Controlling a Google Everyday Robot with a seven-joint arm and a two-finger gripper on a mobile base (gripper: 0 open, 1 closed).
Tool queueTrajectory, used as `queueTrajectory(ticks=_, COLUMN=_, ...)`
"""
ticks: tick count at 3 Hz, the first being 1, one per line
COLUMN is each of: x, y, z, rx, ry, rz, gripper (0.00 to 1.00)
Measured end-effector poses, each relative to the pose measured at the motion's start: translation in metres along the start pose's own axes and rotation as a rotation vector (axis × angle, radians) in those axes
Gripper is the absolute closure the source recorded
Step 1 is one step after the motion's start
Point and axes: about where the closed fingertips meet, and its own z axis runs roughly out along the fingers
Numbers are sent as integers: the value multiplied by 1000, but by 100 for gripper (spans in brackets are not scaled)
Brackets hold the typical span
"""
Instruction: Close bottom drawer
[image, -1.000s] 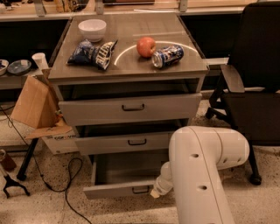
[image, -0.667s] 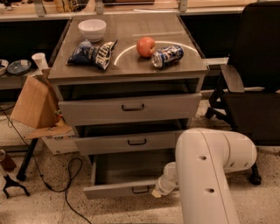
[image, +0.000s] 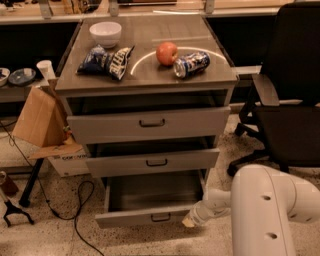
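The bottom drawer (image: 150, 216) is the lowest of three grey drawers in the cabinet (image: 150, 125). It is pulled well out and its plain grey interior (image: 155, 189) shows empty. A small dark handle (image: 160, 217) sits at the centre of its front panel. My gripper (image: 190, 220) is at the end of the white arm (image: 265, 210), low at the right end of that front panel, touching or very close to it. The top drawer (image: 150, 123) and middle drawer (image: 155, 162) stand slightly open.
On the cabinet top are a white bowl (image: 105, 33), a chip bag (image: 106, 61), an apple (image: 167, 52) and a soda can (image: 191, 64). A black office chair (image: 287, 100) stands to the right. A cardboard box (image: 37, 120) and cables (image: 60, 210) are on the left.
The white arm has shifted to the right in view and the gripper now sits at the right end of the bottom drawer's front. The drawer looks as far out as before.
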Motion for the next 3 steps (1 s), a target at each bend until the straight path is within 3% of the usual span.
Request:
queueTrajectory(ticks=2, x=13, y=-48, z=1, rx=0, ry=-66, rz=-59, gripper=100)
queueTrajectory(ticks=3, x=13, y=-68, z=-3, rx=24, ry=-90, rz=-61, gripper=82)
